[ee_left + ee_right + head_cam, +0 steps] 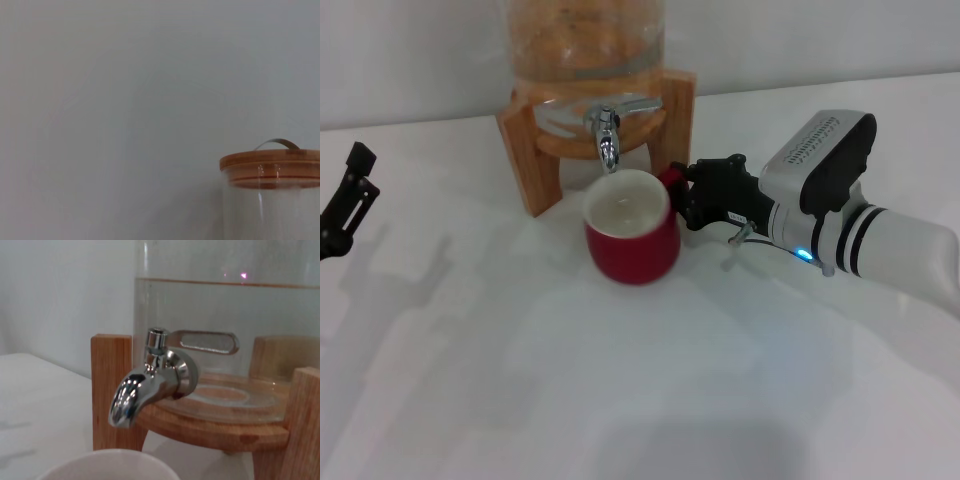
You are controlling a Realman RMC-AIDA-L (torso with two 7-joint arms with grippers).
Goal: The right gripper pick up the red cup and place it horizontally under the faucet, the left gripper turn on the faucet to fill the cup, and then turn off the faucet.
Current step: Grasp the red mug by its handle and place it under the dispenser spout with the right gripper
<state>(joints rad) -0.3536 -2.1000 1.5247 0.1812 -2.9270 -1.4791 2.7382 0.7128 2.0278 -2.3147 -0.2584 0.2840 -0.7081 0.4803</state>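
The red cup [632, 245] stands upright on the white table with its white inside facing up, right below the spout of the chrome faucet [607, 135]. My right gripper [678, 190] reaches in from the right and is shut on the cup's small red handle. In the right wrist view the faucet [150, 385] is close, its flat lever [207, 341] lies back against the glass, and the cup's rim [110, 465] shows below the spout. No water is running. My left gripper [350, 195] hangs at the far left edge, well away from the faucet.
The glass dispenser jar [585, 40] sits on a wooden stand [525, 150] at the back of the table. The left wrist view shows only the jar's wooden lid [272, 167] and some of the glass below it against a plain wall. Bare white table [570, 380] lies in front.
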